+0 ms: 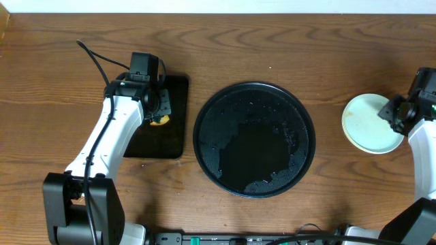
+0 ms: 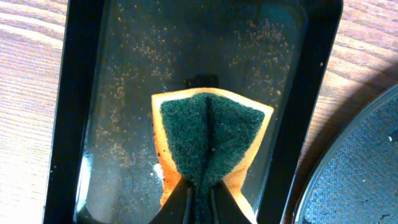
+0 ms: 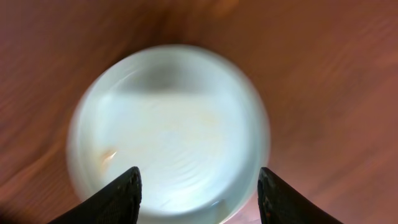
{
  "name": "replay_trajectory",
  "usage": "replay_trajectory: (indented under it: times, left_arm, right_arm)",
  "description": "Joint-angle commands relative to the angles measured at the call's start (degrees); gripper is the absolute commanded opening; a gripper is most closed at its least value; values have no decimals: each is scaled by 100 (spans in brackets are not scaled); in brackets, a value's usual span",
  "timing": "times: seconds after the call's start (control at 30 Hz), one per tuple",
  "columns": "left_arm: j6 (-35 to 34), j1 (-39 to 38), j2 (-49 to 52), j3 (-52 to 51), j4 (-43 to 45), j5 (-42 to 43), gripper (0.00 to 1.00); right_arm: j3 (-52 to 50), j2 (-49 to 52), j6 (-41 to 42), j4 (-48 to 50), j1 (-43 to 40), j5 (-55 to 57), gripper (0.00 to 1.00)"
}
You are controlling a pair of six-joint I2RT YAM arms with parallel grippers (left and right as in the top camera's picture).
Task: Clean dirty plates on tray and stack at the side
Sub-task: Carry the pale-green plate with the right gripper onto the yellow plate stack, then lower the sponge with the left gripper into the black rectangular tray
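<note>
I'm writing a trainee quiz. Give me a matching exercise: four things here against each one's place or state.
Things:
1. large round glossy black tray
2. small rectangular black tray
3. green-and-yellow scouring sponge
4. pale round plate

Places or states:
A. pinched in the left gripper
B. right side, below the open right gripper
C. centre, droplets on it, no plates
D. far left, beneath the sponge

Pairs: 1-C, 2-D, 3-A, 4-B

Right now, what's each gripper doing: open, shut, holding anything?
Left gripper: shut on the sponge, over the small rectangular tray.
Right gripper: open, holding nothing, just above the pale plate.
</note>
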Motion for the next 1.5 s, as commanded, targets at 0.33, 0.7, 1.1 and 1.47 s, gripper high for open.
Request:
replay_trajectory:
  times: [0.33, 0.7, 1.1, 1.47]
  left_arm:
    - [970, 411, 483, -35, 415, 1641, 8]
    - [1172, 1226, 1687, -35, 518, 2413, 8]
    - [466, 1624, 1582, -33, 413, 1757, 8]
    - [1602, 780, 1556, -33, 369, 2328, 8]
  right_arm:
    - [63, 17, -778, -684, 444, -1987, 57]
    - [63, 17, -820, -782, 516, -1991, 56]
    - [63, 17, -822, -855, 516, -1989, 56]
    - [63, 17, -824, -857, 516, -1989, 55]
